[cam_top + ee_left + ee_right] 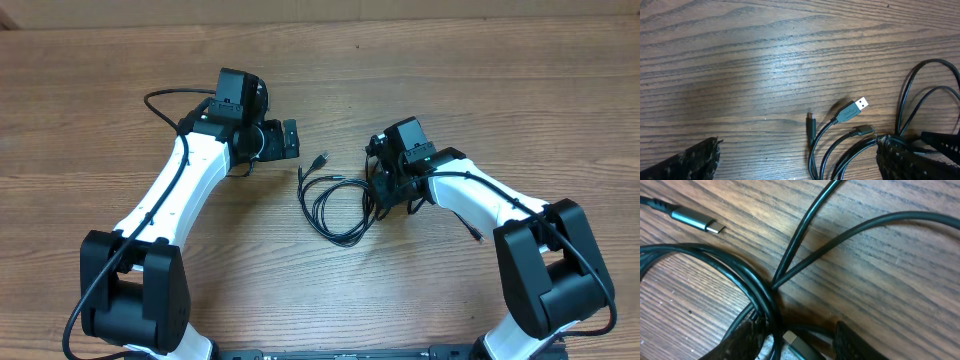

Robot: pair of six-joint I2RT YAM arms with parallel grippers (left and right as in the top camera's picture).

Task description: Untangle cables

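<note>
The cables are thin black cords lying in a loose loop on the wooden table between my two arms. One plug points toward the far side. My left gripper stands wide open just left of the loop. In the left wrist view, a USB-A plug and a small plug lie ahead of the left gripper. My right gripper is low at the loop's right side. In the right wrist view the right gripper straddles several strands and a silver-tipped plug, with a gap still showing.
The wooden table stretches around the cables on all sides. Thicker black wires run along both white arms. Another grey plug lies at the upper left in the right wrist view.
</note>
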